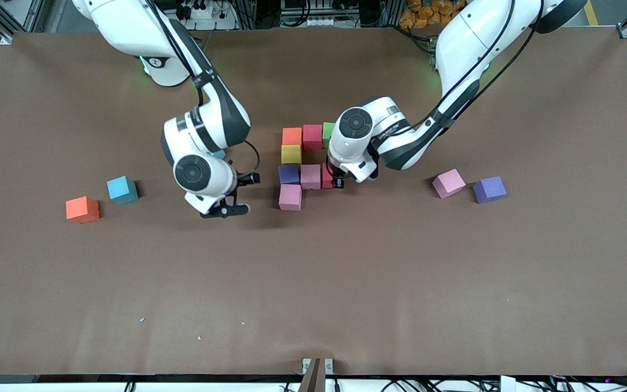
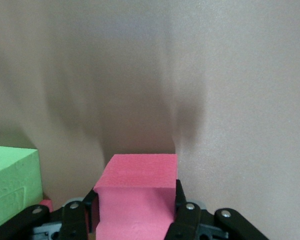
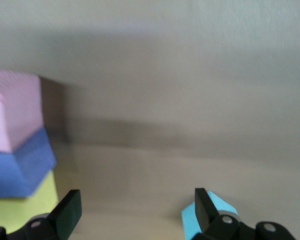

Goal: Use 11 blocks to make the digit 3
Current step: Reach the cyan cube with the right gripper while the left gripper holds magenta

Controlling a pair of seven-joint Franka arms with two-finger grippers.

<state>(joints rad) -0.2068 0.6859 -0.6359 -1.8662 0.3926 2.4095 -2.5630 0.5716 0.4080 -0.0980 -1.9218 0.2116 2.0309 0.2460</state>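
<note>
Several blocks form a cluster mid-table: orange (image 1: 292,136), red (image 1: 312,136) and green (image 1: 328,132) in a row, then yellow (image 1: 291,154), purple (image 1: 288,174) and pink (image 1: 290,197) in a column nearer the camera. Another pink block (image 1: 310,176) sits beside the purple one. My left gripper (image 1: 338,183) (image 2: 136,205) is shut on a pinkish-red block (image 1: 326,176) (image 2: 140,172), low beside that pink block. My right gripper (image 1: 226,209) (image 3: 135,205) hangs open and empty over bare table, toward the right arm's end from the cluster.
Loose blocks lie apart: orange-red (image 1: 82,209) and teal (image 1: 122,190) toward the right arm's end, pink (image 1: 448,183) and purple (image 1: 489,189) toward the left arm's end. A light blue shape (image 3: 212,212) shows beside a right finger.
</note>
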